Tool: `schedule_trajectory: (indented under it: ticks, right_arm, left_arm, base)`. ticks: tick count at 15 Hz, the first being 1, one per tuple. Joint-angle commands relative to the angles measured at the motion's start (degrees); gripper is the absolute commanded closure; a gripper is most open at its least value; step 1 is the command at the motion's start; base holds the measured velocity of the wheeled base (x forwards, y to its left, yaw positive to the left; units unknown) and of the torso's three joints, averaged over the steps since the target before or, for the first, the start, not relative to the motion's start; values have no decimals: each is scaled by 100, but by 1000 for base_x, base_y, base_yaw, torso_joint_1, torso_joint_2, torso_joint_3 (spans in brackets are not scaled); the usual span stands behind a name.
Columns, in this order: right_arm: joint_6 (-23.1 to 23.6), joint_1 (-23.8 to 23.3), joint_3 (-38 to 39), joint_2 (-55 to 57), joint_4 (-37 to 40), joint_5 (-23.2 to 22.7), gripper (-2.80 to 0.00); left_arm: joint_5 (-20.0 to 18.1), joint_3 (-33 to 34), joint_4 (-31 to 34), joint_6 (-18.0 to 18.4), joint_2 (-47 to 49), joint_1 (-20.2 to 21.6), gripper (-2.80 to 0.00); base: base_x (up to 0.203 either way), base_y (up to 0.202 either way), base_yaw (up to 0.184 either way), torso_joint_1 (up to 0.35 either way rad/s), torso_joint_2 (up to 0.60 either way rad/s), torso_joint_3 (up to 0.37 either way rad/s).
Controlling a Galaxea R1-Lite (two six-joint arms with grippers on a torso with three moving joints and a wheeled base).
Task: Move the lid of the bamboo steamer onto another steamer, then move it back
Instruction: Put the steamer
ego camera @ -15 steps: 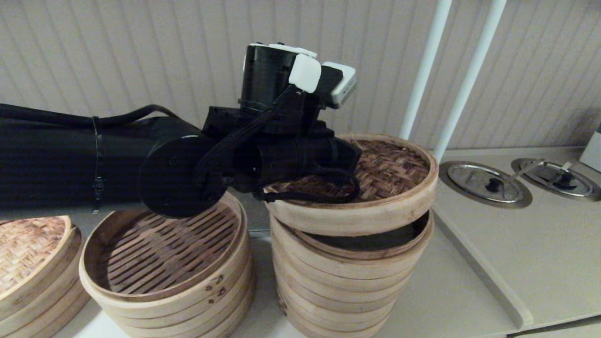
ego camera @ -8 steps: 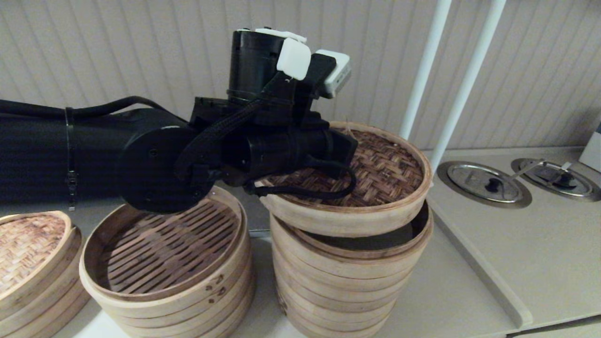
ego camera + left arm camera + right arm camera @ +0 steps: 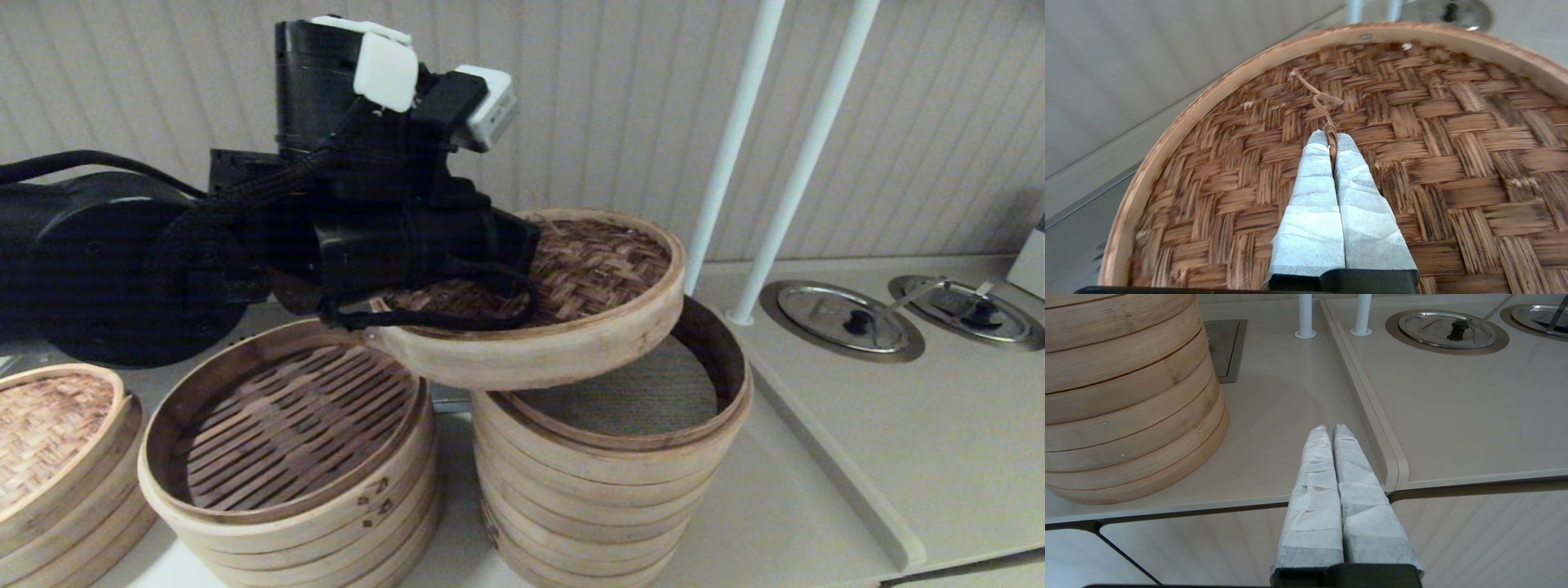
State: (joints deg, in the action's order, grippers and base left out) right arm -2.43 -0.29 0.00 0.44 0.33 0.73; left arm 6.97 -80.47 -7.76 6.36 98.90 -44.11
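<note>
My left gripper (image 3: 1331, 136) is shut on the twisted cord handle (image 3: 1327, 107) in the middle of the bamboo steamer lid (image 3: 1453, 122). The lid (image 3: 608, 273), dark woven with a pale hoop rim, hangs tilted in the air. It overlaps the left part of the tallest steamer stack (image 3: 612, 482) and the right edge of the shorter slatted steamer (image 3: 286, 433). The tall stack's grey-green mesh liner (image 3: 653, 392) shows below the lid. In the head view the black wrist hides the fingers. My right gripper (image 3: 1330, 430) is shut on nothing, low at the counter's front edge, right of the tall stack (image 3: 1126, 396).
A paler woven lid (image 3: 49, 425) rests on a stack at the far left. Two white poles (image 3: 727, 163) rise behind the tall stack. Two steel lids (image 3: 849, 318) are set into the raised counter section (image 3: 939, 457) on the right, with a step edge (image 3: 1372, 412).
My left arm has lifted the lid off the tall stack and carried it leftward. The mesh liner, covered before, now shows. The lid now reaches over the slatted steamer's edge.
</note>
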Motion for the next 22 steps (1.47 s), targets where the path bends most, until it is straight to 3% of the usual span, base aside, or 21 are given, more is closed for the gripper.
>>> schedule_trajectory:
  ticks: [1, 5, 11, 13, 18, 22]
  right_arm:
    - [-4, 11, 18, 9, 2, 3, 0]
    - [-4, 7, 18, 7, 2, 0, 0]
    - [-4, 11, 18, 9, 2, 6, 0]
    - [-4, 6, 18, 9, 2, 1, 0]
    - [-4, 7, 18, 9, 2, 2, 0]
    - [-3, 11, 18, 9, 2, 5, 0]
  left_arm:
    - [-3, 419, -24, 6, -513, 294, 0]
    - [-89, 1399, -197, 17, -1217, 1018, 0]
    - [-537, 2650, -460, 13, -2170, 2081, 0]
    - [-821, 2999, -526, -1, -2410, 2300, 0]
    - [-953, 3928, -960, 17, -2679, 2677, 0]
    - [-1224, 4262, -1183, 24, -2688, 3032, 0]
  base:
    - [0, 0, 0, 0, 0, 0]
    - [0, 0, 0, 0, 0, 0]
    - [0, 0, 0, 0, 0, 0]
    - [0, 0, 0, 0, 0, 0]
    - [0, 0, 0, 0, 0, 0]
    - [0, 0, 0, 0, 0, 0]
